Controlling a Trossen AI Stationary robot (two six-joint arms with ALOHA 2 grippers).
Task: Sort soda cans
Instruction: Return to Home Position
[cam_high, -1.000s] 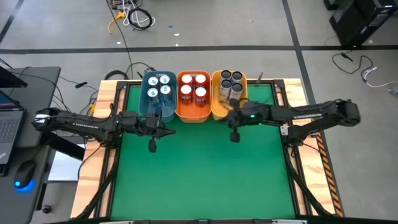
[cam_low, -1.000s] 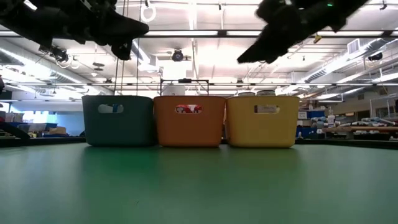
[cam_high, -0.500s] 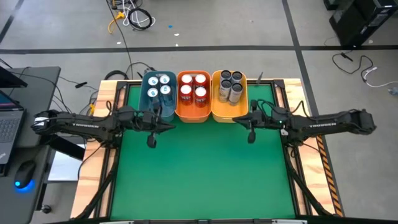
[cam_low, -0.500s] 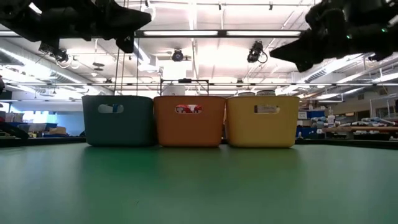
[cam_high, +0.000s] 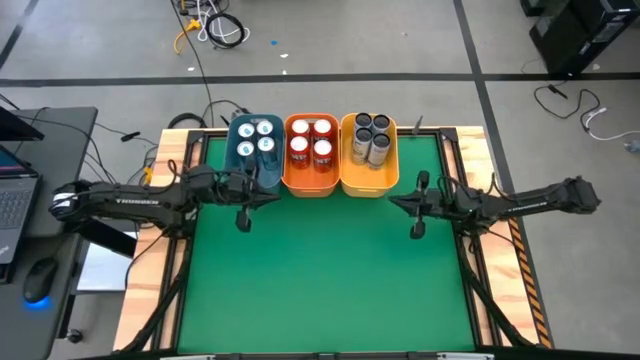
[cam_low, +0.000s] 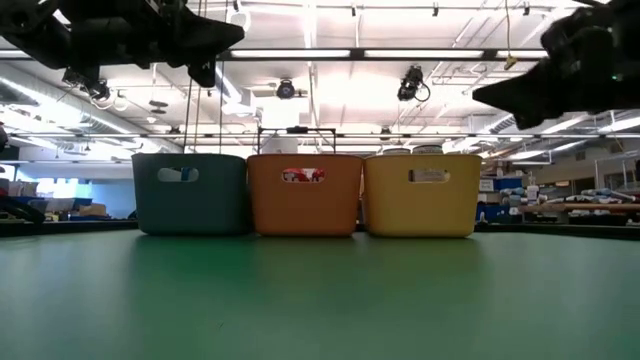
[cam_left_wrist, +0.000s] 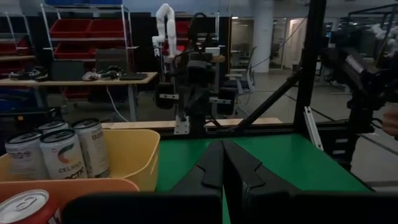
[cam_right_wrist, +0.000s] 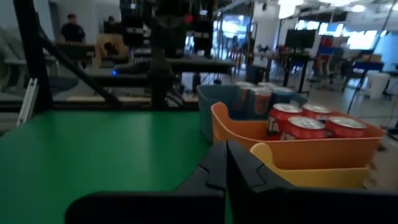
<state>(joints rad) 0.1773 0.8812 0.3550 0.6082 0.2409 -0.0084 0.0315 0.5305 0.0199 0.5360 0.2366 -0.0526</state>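
Observation:
The soda cans stand upright in three bins along the table's far edge. Teal-blue cans with white tops fill the blue bin, red cans the orange bin, and dark grey cans the yellow bin. My left gripper hovers shut in front of the blue bin, pointing toward the table's right; its wrist view shows the shut fingers and the grey cans. My right gripper hovers shut in front of the yellow bin's right corner, pointing left; its wrist view shows the red cans.
The blue bin, orange bin and yellow bin stand side by side, touching. The green table top stretches from them to the near edge. Both arms hang well above the table in the low view, left and right.
My right gripper has drawn back from over the yellow bin's front, moving toward the table's right edge and a little toward the near edge, staying shut. The cans and bins have kept their places.

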